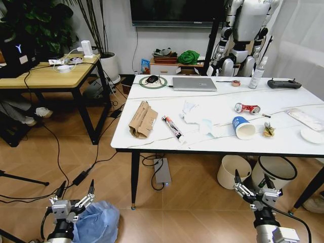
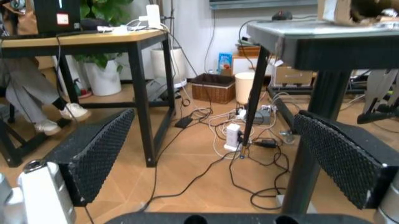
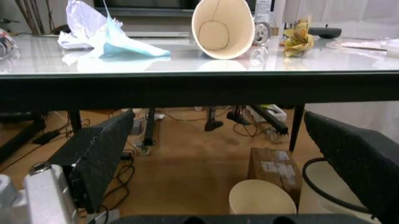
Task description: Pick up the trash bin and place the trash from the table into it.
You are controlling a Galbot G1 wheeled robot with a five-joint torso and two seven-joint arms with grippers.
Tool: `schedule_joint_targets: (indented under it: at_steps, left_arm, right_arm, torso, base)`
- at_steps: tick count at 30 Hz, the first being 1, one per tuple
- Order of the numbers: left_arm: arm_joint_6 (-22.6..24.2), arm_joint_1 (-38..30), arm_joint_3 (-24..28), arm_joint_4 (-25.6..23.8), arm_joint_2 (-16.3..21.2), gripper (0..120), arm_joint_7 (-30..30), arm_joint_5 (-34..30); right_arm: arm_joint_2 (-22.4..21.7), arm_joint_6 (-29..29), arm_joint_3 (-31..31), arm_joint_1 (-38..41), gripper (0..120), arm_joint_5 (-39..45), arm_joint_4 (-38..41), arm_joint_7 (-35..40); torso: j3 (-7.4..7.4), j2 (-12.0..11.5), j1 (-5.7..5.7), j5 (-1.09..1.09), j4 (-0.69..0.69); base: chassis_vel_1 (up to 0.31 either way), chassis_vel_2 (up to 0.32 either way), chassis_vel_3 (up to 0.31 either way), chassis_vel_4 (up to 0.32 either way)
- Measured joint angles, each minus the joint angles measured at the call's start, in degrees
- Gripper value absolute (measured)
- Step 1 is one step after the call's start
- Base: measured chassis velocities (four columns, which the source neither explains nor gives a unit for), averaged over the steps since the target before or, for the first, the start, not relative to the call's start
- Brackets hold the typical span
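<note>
1. The trash bin [image 1: 98, 221] with its crinkly blue bag sits on the floor, lower than the left hand [image 1: 75, 195].
2. The left hand is at about the counter's height, its fingers apart and holding nothing.
3. The right hand [image 1: 246, 188] is in front of the counter [image 1: 212, 144], fingers apart and holding nothing.
4. On the counter lie the brown cardboard [image 1: 143, 119], a thin wrapper [image 1: 172, 128], white tissues [image 1: 195, 114], the paper cup [image 1: 244, 127] on its side, the red can [image 1: 247, 108] and a white lid [image 1: 311, 134].
5. A cream bin [image 1: 234, 171] and a white bin [image 1: 273, 172] stand under the counter.
</note>
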Motion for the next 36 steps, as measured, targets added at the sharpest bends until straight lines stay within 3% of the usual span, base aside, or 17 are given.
schedule_joint_targets:
  at_steps: [36]
  left_arm:
    - [0.65, -0.19, 0.15, 1.19, 1.03, 100, 0.45, -0.16]
  right_arm:
    - [0.76, 1.14, -0.38, 0.40, 100, -1.31, -0.82, 0.02]
  torso:
    - [-5.62, -9.77, -4.15, 0.00, 0.00]
  base:
    - [0.000, 0.000, 0.000, 0.000]
